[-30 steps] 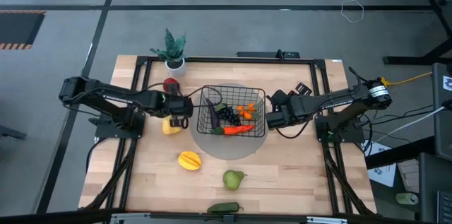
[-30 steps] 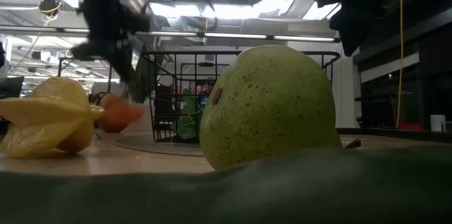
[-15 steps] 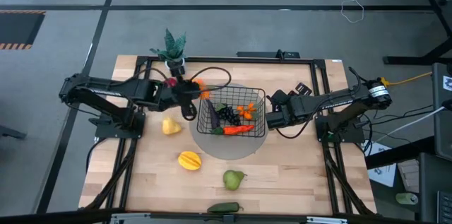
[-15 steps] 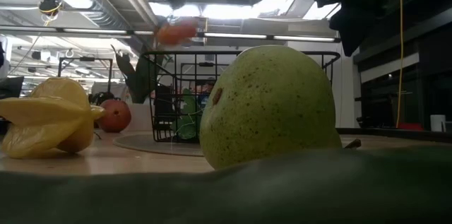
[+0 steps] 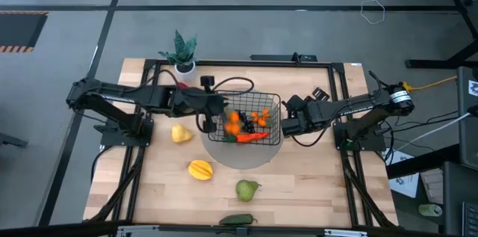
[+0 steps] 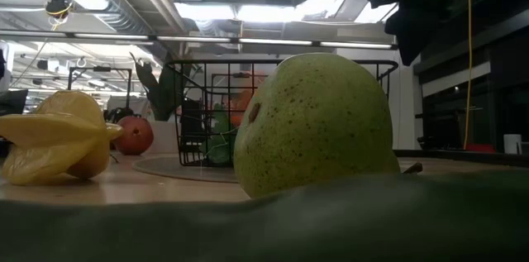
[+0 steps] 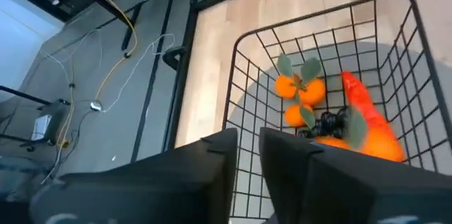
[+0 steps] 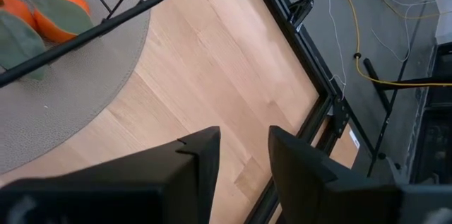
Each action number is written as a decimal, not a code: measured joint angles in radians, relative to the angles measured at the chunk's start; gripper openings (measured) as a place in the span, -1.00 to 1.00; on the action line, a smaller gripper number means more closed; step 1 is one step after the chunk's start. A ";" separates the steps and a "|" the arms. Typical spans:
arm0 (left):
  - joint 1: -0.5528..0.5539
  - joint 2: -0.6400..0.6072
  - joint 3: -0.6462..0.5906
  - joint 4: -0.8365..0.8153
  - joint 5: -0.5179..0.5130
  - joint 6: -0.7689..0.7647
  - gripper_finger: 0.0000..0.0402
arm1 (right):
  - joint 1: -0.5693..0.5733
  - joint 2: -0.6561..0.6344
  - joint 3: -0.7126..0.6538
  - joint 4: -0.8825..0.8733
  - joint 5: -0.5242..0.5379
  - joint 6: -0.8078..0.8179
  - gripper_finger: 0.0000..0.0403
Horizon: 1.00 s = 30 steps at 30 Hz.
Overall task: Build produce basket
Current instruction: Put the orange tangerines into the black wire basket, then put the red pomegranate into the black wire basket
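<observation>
The black wire basket stands on a grey round disc. It holds a red chili pepper, dark grapes, small oranges and a second bunch of them, which looks blurred in the left wrist view. My left gripper hovers over the basket's left rim, open and empty. My right gripper waits open just right of the basket. On the table lie a yellow fruit, a starfruit, a green pear and a dark green vegetable.
A potted plant stands at the table's far left, with a red apple near it. The pear fills much of the low view. Bare wood lies right of the pear and along the near right side of the table.
My left gripper rose from the table left of the basket carrying a bunch of small oranges. It swung toward the far edge, then right to above the basket's left rim. It has let go, and the fruit is now inside the basket. The right arm kept still.
</observation>
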 joint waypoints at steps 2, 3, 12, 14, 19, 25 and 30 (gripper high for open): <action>0.004 0.013 0.000 0.012 -0.006 0.001 -0.64 | 0.000 0.000 0.000 0.005 0.000 0.001 -0.40; 0.005 0.014 0.000 0.003 -0.027 0.002 -0.61 | 0.000 0.000 0.000 0.004 -0.001 0.000 -0.40; 0.021 -0.095 -0.001 -0.317 -0.335 -0.177 -0.56 | 0.000 0.000 0.000 0.012 -0.042 0.005 -0.40; 0.043 -0.125 0.002 -0.414 -0.271 -0.326 -0.56 | 0.000 0.000 0.000 0.018 -0.044 0.005 -0.40; 0.109 -0.189 -0.017 -0.707 -0.157 -0.707 -0.56 | 0.000 0.000 0.000 0.031 -0.045 0.002 -0.40; 0.133 -0.217 -0.196 -0.733 -0.174 -0.806 -0.56 | 0.000 0.000 0.000 0.035 -0.033 0.000 -0.40; 0.086 -0.214 -0.359 -0.657 -0.269 -0.771 -0.56 | 0.000 0.000 0.000 0.036 -0.033 0.000 -0.40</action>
